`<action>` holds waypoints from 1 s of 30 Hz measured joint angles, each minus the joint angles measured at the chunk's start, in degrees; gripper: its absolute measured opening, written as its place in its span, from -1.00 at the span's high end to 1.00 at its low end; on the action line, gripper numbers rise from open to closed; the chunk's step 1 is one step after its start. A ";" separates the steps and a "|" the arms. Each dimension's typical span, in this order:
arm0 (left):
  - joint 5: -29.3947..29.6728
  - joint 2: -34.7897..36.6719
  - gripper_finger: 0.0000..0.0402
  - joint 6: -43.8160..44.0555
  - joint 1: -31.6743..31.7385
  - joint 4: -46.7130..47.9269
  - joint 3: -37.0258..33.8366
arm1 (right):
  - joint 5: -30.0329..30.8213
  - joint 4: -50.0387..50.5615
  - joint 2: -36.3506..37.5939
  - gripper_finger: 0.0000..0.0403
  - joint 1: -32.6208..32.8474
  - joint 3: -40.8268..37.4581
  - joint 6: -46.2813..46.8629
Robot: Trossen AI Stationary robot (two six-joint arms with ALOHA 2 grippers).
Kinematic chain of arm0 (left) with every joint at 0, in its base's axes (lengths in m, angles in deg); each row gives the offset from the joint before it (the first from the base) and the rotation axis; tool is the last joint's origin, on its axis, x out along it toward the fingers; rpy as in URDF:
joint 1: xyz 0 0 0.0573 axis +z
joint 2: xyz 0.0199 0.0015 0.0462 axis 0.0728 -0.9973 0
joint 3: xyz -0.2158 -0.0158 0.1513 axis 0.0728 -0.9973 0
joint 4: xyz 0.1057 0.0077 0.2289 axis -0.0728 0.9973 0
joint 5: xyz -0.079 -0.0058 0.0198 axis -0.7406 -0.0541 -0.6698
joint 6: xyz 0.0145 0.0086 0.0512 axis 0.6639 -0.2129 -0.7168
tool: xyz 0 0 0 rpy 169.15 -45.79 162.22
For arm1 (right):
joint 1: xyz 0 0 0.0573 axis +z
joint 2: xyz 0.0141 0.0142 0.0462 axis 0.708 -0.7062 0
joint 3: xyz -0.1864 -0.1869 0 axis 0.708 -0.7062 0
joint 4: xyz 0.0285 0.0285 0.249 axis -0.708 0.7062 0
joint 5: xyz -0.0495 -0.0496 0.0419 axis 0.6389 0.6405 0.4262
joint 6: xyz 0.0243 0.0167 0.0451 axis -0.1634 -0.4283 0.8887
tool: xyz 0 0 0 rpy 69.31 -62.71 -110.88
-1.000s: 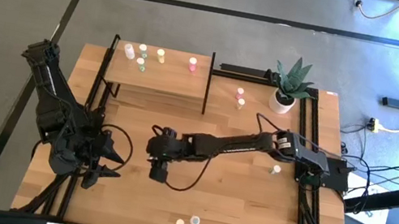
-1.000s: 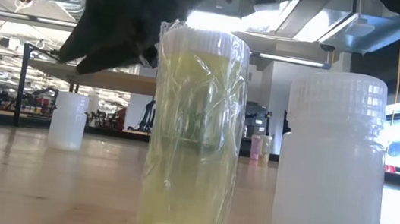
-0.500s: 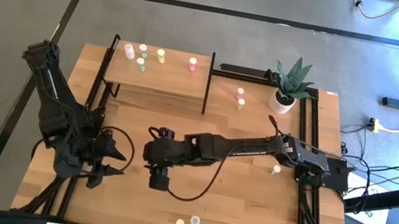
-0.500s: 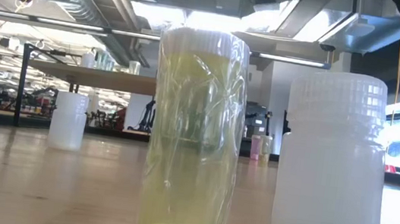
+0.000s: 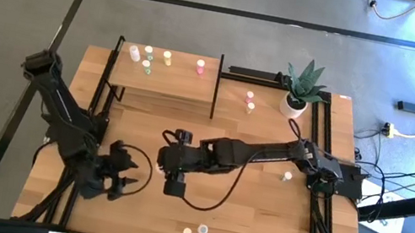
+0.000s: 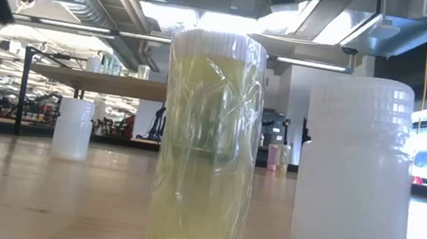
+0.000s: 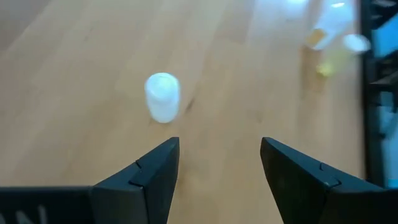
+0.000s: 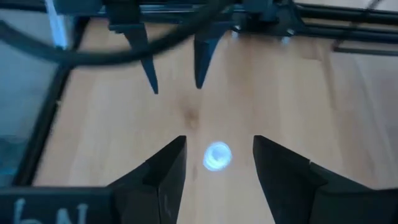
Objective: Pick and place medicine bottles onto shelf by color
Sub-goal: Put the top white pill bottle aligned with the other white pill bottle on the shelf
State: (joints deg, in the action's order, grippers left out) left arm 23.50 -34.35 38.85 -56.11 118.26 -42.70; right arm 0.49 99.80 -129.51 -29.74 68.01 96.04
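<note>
Low view, nearest: a clear yellow-tinted bottle (image 6: 207, 147) stood upright, long axis vertical, beside a ribbed white plastic bottle (image 6: 356, 178) at frame right; the left gripper showed at top left. High view, lower centre: the right gripper (image 5: 175, 186) hung with jaws part open over a small white-capped bottle (image 8: 217, 155), seen only in its wrist view. The left gripper (image 5: 124, 182), lower left, jaws part open, empty. Bare wooden tabletop (image 5: 241, 217) lay around. Upper left: light-wood shelf (image 5: 164, 79) carried five bottles.

Blurred pale bottles (image 7: 333, 37) at the left wrist view's far corner, colours past telling.
</note>
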 joint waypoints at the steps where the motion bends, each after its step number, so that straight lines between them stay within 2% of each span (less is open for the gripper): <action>1: 0.42 -0.82 -0.09 0.00 0.75 -0.08 -0.01 | 0.80 0.20 0.15 0.08 0.04 0.00 -0.02; 14: 1.65 -11.00 -0.09 -3.53 8.99 -3.77 0.01 | 1.33 4.90 1.87 0.08 0.76 -0.02 0.68; 30: 2.39 -15.76 -0.09 -12.41 13.76 -11.58 -0.01 | 1.18 6.73 1.87 0.08 1.81 -0.04 1.52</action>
State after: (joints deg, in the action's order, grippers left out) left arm 25.89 -50.11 26.44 -42.36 106.67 -42.71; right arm 1.67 106.53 -127.64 -27.92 67.97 97.56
